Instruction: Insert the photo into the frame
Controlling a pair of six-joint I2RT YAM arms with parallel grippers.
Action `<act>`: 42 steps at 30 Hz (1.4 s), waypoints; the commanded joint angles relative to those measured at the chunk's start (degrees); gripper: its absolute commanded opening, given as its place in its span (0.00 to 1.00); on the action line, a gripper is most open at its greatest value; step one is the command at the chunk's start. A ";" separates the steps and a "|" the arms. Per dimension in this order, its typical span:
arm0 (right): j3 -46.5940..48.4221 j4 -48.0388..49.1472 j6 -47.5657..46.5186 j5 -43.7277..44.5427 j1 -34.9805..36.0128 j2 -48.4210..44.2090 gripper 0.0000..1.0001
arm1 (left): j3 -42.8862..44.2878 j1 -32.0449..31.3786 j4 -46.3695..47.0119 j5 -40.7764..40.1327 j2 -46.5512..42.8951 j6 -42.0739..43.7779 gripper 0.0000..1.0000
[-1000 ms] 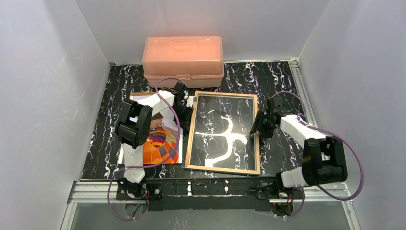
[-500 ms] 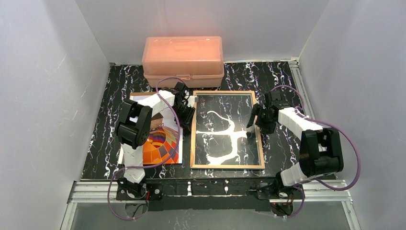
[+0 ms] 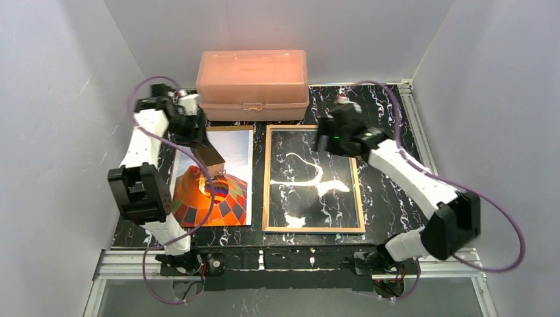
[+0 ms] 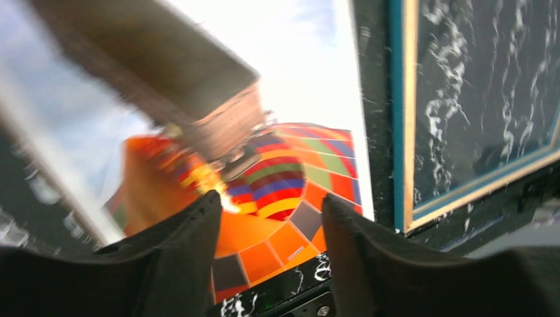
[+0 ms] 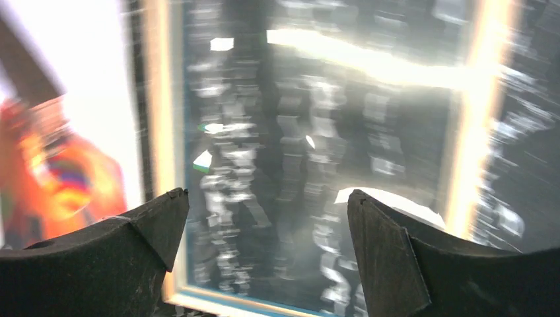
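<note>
Left of the thin blue-and-tan rectangular frame (image 4: 403, 99) lies the glossy balloon photo (image 3: 224, 148), edges narrowly apart; left gripper (image 4: 271, 198) and right gripper (image 5: 267, 193) hover above, spread wide, empty.

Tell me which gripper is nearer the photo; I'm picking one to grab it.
Left. The left gripper hovers over the photo near its far edge; the right gripper hangs over the frame, farther off.

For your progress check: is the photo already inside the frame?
No, the photo lies flat beside the frame, to its left, not within it.

One photo (image 3: 234, 152), one frame (image 3: 313, 191), one box (image 3: 252, 76)
</note>
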 commanded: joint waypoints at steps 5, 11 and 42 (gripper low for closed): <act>25.60 6.26 6.86 -2.90 25.82 26.35 0.99 | -1.45 18.35 -8.80 1.05 -0.66 11.51 0.62; 35.45 9.34 9.27 -10.83 27.45 40.73 0.99 | -13.23 19.63 1.89 -3.99 -2.43 12.38 0.52; 28.74 17.95 16.39 -21.91 25.81 49.13 0.97 | -26.17 22.33 20.03 -14.54 2.08 14.98 0.28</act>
